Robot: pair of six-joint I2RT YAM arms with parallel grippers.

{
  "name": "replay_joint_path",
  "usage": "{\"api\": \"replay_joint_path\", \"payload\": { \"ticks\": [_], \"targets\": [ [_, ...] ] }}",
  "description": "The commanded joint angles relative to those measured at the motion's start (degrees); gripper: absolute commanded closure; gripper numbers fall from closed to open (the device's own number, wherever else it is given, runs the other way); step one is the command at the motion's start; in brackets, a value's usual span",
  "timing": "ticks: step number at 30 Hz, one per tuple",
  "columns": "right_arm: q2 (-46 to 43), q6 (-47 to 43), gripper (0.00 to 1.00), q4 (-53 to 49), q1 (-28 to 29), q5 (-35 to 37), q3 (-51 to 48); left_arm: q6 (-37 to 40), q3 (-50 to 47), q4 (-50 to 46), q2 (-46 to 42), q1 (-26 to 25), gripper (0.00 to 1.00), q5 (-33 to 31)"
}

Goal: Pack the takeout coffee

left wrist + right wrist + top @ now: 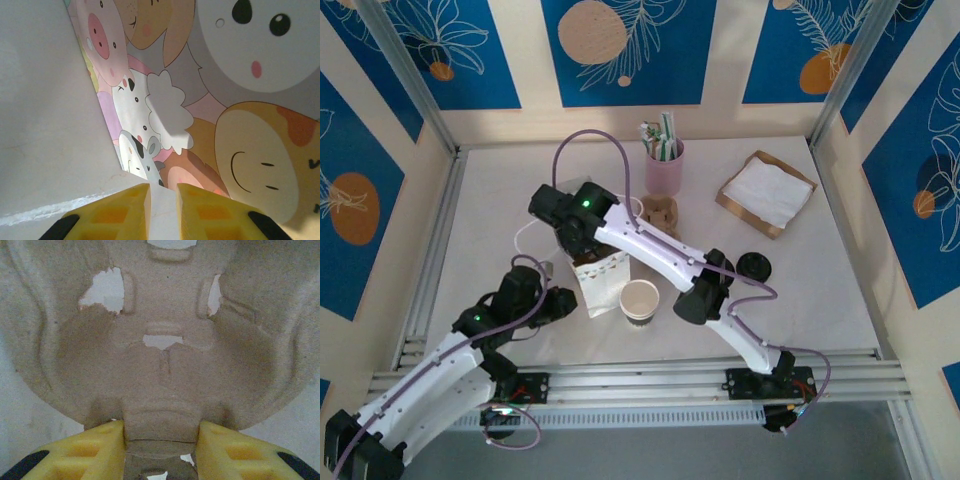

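At the left gripper [162, 197] the jaws are held nearly together against the printed bag [200, 100]; whether its edge is pinched cannot be told, and its inside is hidden. A lidless cup [640, 298], seemingly empty, is set beside it. The carrier [160, 365] is clamped by the right gripper [161, 440], with no cup seen in it. A black lid lies well to the right, nearer the right arm.

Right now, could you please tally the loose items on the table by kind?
cups: 2, the pink cup of straws and the white paper cup
black lid: 1
paper bag: 1
cardboard carrier: 1
napkin tray: 1
Total: 6
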Motion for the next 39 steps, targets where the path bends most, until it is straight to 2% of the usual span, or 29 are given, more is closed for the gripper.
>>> {"api": "replay_joint_path", "payload": {
  "ticks": [1,10,15,22,29,39],
  "targets": [
    [0.3,1.5,0.61,-3.4,-0.7,-3.3,-0.3,0.1,1.6,-2.0,-1.1,-0.8,0.8,-1.4],
    [0.9,0.8,0.6,-1.8,-1.7,-6.8,-3.3,0.7,2.4,-4.4,-3.4,-0.8,0.78,-3.1],
    [1.6,0.6,0.61,-0.6,-2.2,-8.6,-4.6,0.8,3.9,-6.5,-6.0,-0.7,0.74,-3.7],
    [1.7,0.6,0.61,0.3,-2.7,-9.8,-6.0,2.4,11.6,-18.7,-14.6,-0.8,0.6,-10.0],
    [1.8,0.4,0.61,1.7,-2.9,-10.9,-7.8,4.2,20.6,-27.8,-17.6,-0.7,0.58,-15.2],
    [2.1,0.4,0.61,4.3,-3.6,-12.7,-11.4,7.4,25.8,-27.4,-15.4,-0.7,0.51,-17.0]
  ]
}}
